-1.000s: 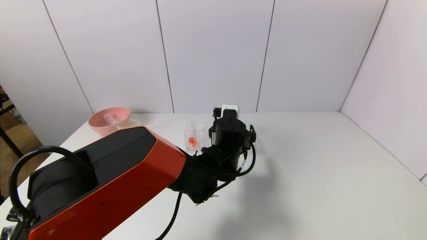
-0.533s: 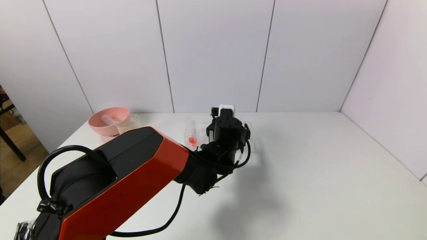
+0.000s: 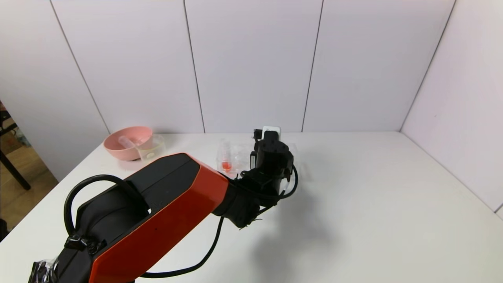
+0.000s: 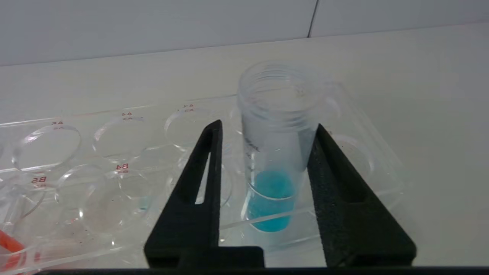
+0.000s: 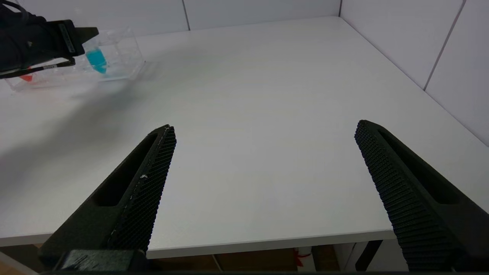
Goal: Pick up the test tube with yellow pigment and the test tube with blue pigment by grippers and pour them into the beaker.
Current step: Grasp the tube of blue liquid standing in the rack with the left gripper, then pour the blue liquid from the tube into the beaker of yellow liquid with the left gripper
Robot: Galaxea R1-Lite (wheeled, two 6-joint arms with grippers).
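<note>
A: Where is the left arm reaching?

B: It is stretching forward and across the white worktop [image 3: 353,204], its orange-and-black forearm running diagonally from the near left toward the middle, wrist held nearly level at the clear tube rack [image 4: 57,160]. The left end effector [image 4: 267,133] is sitting at the rack's far-right end.

A: What are its fingers doing?

B: They are standing either side of the test tube with blue pigment [image 4: 273,160]. One finger [image 4: 324,172] is lying against the tube's wall; the other finger [image 4: 202,172] is showing a narrow gap beside it, so the fingers are narrowed around the tube, and I cannot tell whether they are squeezing it yet. The tube is standing upright in its rack hole, blue liquid in its lower part.

A: And the right arm?

B: It is hanging low near the worktop's front edge, well apart from the rack, with the right end effector [image 5: 267,152] spread wide over bare surface and holding nothing.

A: Where is the beaker?

B: The beaker [image 3: 151,146] is standing at the far left of the worktop, touching the pink bowl [image 3: 127,141]. A tube with red liquid [image 3: 226,163] is sitting in the rack's left part
</note>
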